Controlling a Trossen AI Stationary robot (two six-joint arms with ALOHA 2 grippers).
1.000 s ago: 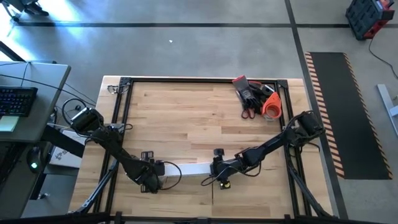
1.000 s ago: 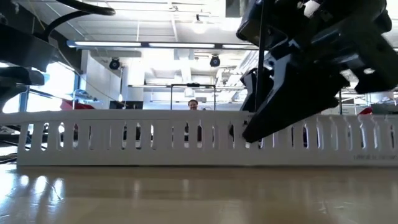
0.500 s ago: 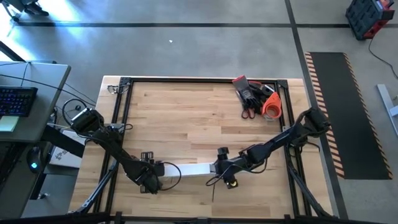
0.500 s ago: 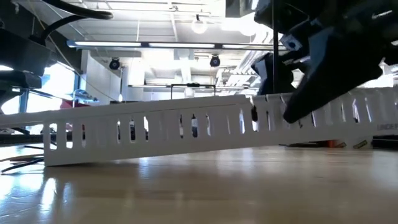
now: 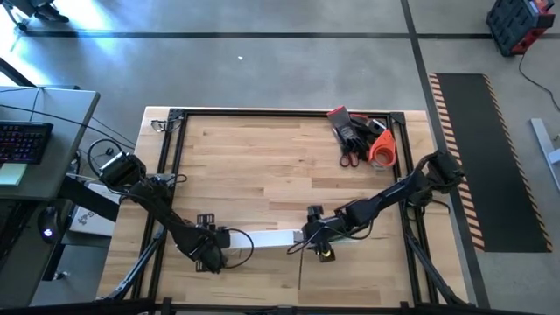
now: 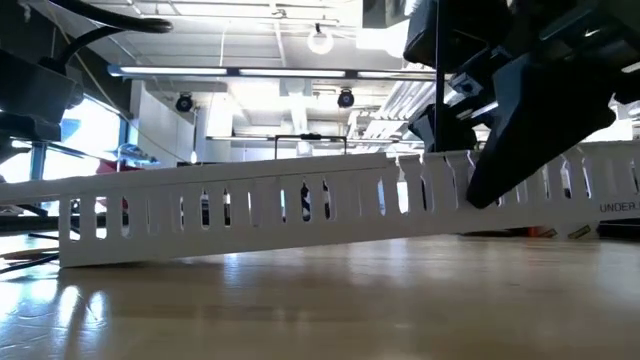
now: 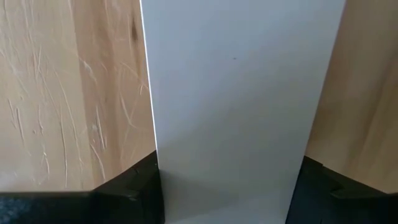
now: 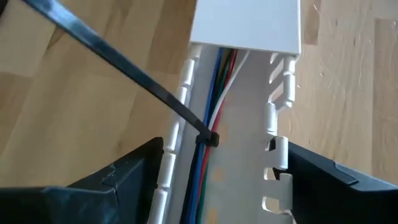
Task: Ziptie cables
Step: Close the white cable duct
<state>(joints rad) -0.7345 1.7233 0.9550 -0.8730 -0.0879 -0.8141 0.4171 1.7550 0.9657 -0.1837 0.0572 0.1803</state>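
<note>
The wooden counter fills the middle of the high view, inside a black frame. Near its front edge lies a long white slotted channel — in the low view it rests on the counter at one end and is lifted at the other, so it slopes. A plain white cover sits on the channel for part of its length.

The left tool is at one end of the channel, its fingers on either side of the white cover and clamped against it. The right tool is at the other, uncovered end, fingers spread apart with one outside each slotted wall; whether they touch the walls cannot be told.

At the far right corner lies a red, black and orange heap of tools.

The cables — thin red, blue, green and white wires — run along the open channel between the right tool's fingers and pass under the cover. A black ziptie wraps them, its long tail slanting out over the channel wall.
</note>
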